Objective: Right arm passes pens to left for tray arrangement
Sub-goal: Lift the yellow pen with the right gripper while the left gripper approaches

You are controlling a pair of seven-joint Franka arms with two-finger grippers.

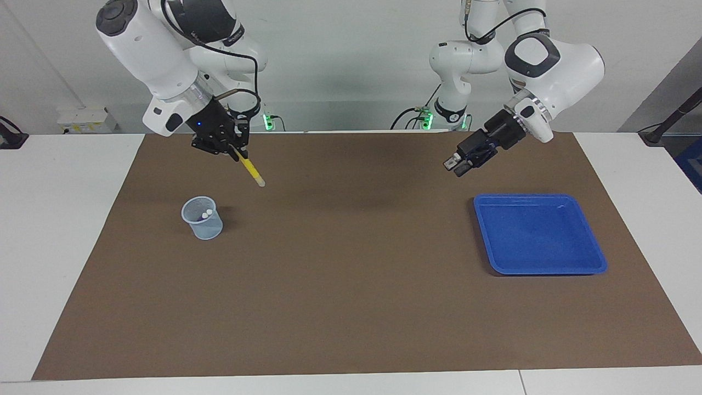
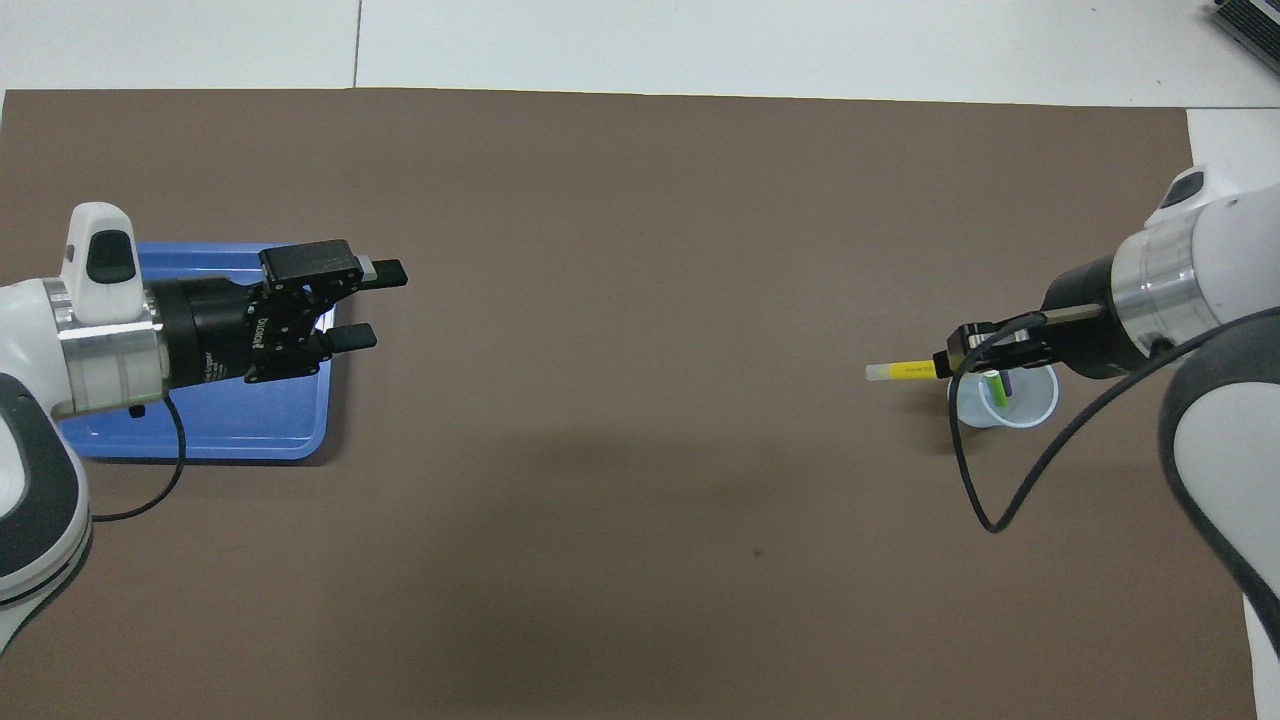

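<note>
Yellow pen point(image 1: 250, 170) is getting carried up in the air by the right gripper point(image 1: 235, 151), which is pinching its top end so the pale tip is sticking out toward the middle of the brown mat point(image 1: 351, 285), ready for a handoff I'd guess. The little mesh cup point(image 1: 202, 219) is sitting below with the other two pens point(image 2: 997, 386) in it. The left gripper point(image 1: 454, 164) is hanging over the mat beside the blue tray point(image 1: 540, 233), fingers spread apart, waiting to take it.

Pale-blue mesh cup point(image 1: 202, 218) upright on brown mat point(image 1: 351, 307); white table point(image 1: 49, 219) under mat.
</note>
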